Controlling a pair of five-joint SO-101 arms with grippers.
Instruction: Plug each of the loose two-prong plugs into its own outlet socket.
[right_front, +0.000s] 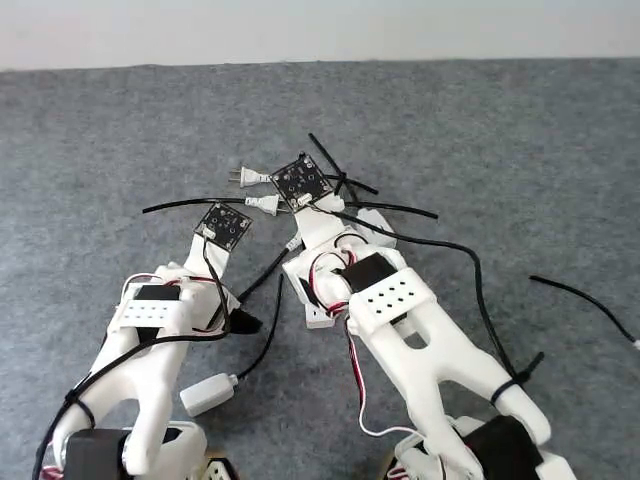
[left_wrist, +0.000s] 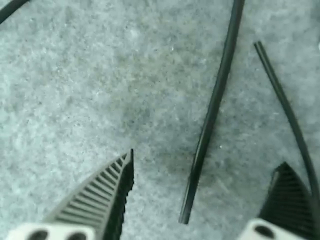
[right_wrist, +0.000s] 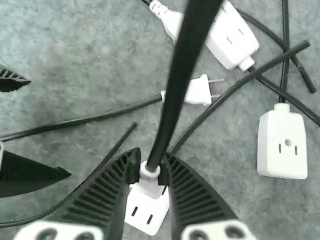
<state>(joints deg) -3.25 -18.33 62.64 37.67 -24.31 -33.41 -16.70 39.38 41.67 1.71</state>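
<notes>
Grey felt table (right_front: 520, 130). Upper centre of high view, right gripper (right_wrist: 150, 160) pinches white plug, held above white socket; left gripper (left_wrist: 207, 160) wide, empty.

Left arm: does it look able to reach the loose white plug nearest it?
Probably yes. The left fingers are open and empty, and the plug lies on bare carpet close ahead of them; only a thin black cable lies between them.
</notes>
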